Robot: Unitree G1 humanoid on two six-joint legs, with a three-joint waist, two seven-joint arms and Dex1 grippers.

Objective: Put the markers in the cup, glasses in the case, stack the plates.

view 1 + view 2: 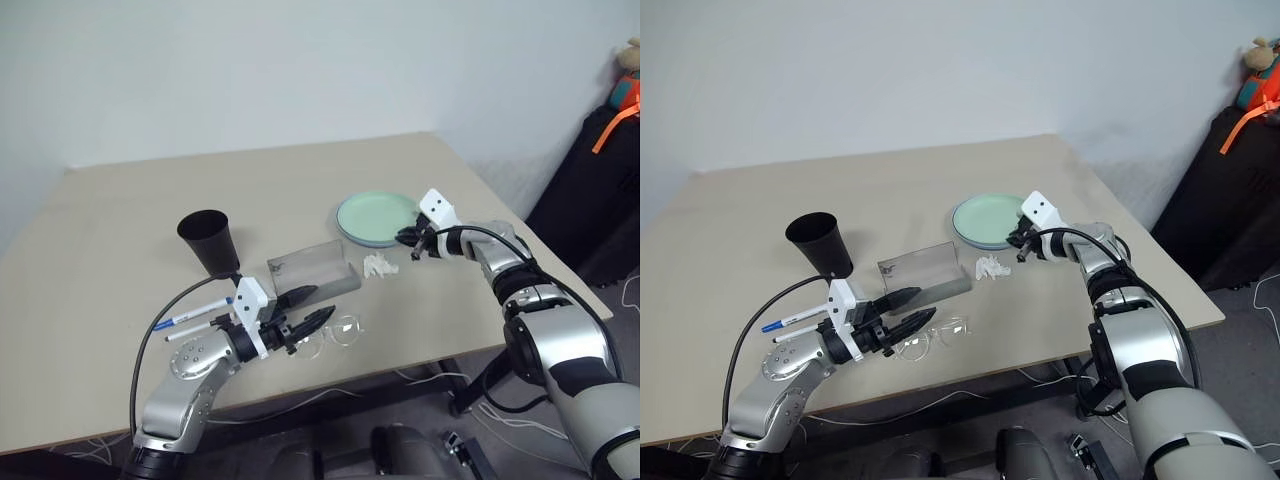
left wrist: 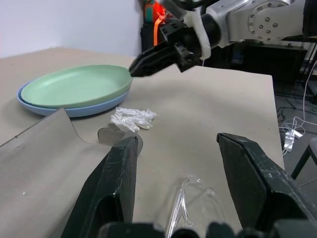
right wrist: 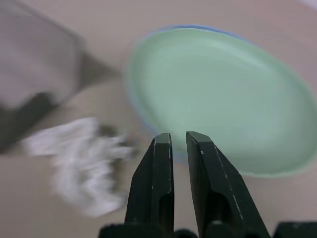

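While our right gripper [image 1: 408,240] hangs nearly closed and empty at the stacked plates' [image 1: 375,218] near rim, our left gripper [image 1: 305,310] gapes over the glasses [image 1: 338,332], beside the case [image 1: 312,270].

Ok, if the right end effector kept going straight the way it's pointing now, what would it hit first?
Most likely the near rim of the round mint green plastic plate, which lies just beyond the shut right end effector. The crumpled white tissue wad sits off to one side. Depth is hard to judge, so it might meet the tan table just short of the rim.
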